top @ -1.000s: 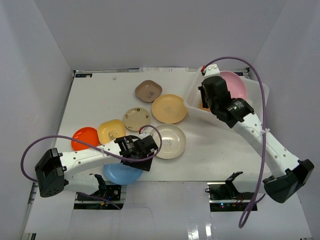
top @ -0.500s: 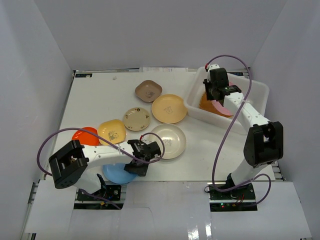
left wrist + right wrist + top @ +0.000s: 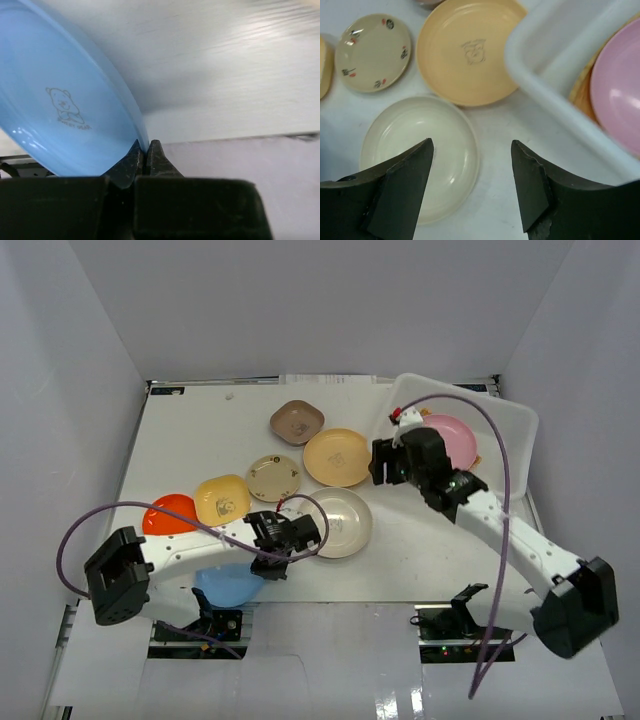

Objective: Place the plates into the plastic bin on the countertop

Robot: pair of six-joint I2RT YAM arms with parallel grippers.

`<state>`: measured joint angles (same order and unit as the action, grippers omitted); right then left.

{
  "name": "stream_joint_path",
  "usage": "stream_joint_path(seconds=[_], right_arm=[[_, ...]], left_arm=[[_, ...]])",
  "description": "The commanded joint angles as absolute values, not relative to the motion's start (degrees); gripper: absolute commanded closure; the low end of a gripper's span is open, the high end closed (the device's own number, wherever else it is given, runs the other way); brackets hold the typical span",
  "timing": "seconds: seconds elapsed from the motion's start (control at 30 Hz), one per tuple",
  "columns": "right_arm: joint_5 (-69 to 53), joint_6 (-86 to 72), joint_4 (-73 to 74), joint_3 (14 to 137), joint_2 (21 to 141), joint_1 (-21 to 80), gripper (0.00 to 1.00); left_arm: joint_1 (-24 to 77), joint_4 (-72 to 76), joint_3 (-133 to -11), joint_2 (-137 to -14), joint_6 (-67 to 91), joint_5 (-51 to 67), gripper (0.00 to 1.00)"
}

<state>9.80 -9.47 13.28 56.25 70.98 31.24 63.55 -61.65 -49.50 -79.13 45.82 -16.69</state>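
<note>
- While the left fingers [image 3: 146,152] are pressed together on the rim of the blue plate [image 3: 65,100], pinching it at the near edge of the desk [image 3: 200,430], that plate sits tilted in the grip.
- Across the desk, the bin [image 3: 455,395] stands at the far right corner. A pink plate [image 3: 452,435] lies in it, on top of an orange one of which only a sliver shows.
- The right fingers [image 3: 381,462] are spread and hold nothing. They hover just outside the bin's near left wall, above the cream plate [image 3: 420,150].
- Six more plates lie loose on the desk, among them the yellow-orange plate [image 3: 338,457] just beside the bin.
- Step in hand, as I judge it: the blue plate is gripped and ready to go, while the right arm is free for its next pick.
- Next, the left arm needs a clean lift and a long carry rightward over the other plates. The thin rim pinch could let the plate swing or slip.
- For the cream plate, the right fingers must drop to its rim and get one tip underneath.
</note>
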Motion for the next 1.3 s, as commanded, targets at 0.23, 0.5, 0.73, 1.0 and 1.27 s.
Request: stream_joint_path(seconds=[0.23,0.5,0.73,1.0,1.27], right_arm=[[6.43,-29.96,-2.63,32.54,65.11,36.3,0.23],[3.35,-34.8,-12.3,27.69,76.09,36.3,0.46],[5.17,-35.77,-11.53,24.79,69.72,36.48,0.92],[24.93,-31.13,9.47,28.82,40.02,35.42,0.92],[28.57,-22.94,9.76,46.38,48.5,19.12,0.92]], left_arm=[[63.9,-63.63,-74.07,-74.87,41.58,-20.56,1.0],[63.9,-61.44,-92.09,-83.4,32.27,-27.14,1.0],[63.72,-56.08,-109.75,-92.63,24.36,-27.6,1.0],[63.19,-44.75,-124.88,-99.4,19.95,-26.19,1.0],[63.28,-36.13,-131.83,-104.4,18.54,-19.25,1.0]])
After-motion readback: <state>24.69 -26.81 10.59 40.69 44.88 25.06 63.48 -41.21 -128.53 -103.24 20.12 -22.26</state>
